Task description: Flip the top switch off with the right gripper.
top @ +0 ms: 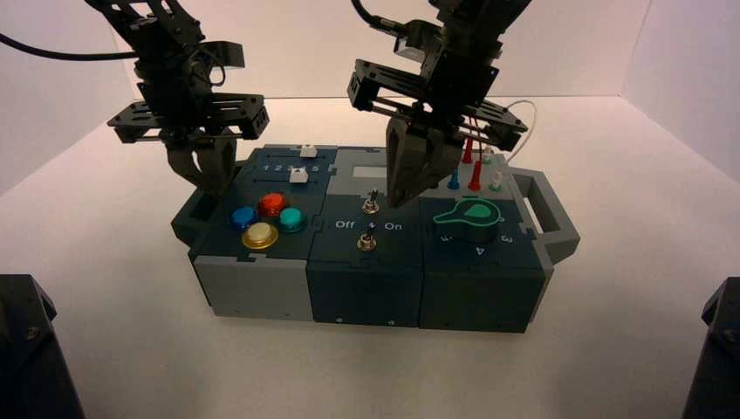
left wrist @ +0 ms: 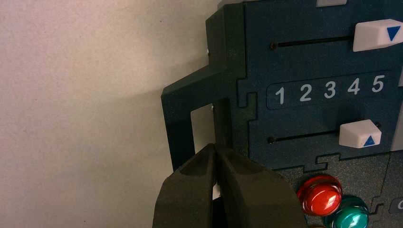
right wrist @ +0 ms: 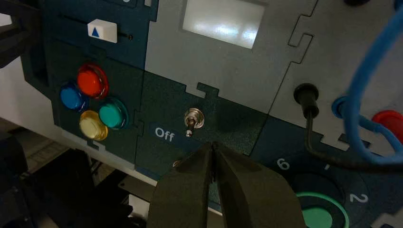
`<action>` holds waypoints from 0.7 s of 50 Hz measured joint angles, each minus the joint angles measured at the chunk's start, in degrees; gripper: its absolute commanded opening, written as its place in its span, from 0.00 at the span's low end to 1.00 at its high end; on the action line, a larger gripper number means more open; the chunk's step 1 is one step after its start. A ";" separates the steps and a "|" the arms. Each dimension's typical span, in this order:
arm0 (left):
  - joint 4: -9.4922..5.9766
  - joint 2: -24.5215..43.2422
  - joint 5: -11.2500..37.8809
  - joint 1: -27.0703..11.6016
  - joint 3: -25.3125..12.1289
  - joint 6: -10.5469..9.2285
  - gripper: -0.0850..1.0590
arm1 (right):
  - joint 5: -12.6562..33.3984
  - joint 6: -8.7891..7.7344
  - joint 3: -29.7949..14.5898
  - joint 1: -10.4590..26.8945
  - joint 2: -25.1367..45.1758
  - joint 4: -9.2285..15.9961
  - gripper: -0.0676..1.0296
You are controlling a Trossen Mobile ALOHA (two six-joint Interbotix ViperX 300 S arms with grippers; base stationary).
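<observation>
Box [top: 365,284]: buttons [top: 271,206] lay left, before the sliders [top: 299,175]; switches [top: 367,242], centre; knob [top: 468,220], right, before the plugged wires [top: 476,144].

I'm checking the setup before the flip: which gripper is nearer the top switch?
Right: the right gripper hovers close beside the top switch; the left gripper is over the box's left side.

The right gripper [top: 402,202] is hovering over the middle, its fingers closed together and pointing down. The left gripper [top: 216,192] is waiting at the left, its fingers closed.
</observation>
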 measured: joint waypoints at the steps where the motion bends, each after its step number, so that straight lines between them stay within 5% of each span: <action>1: 0.00 0.00 0.00 0.00 0.00 0.00 0.05 | 0.00 0.00 0.00 0.00 0.00 0.00 0.04; 35: 0.00 0.09 -0.09 0.00 0.09 0.00 0.05 | -2.02 0.09 -2.29 -0.18 3.52 -0.79 0.04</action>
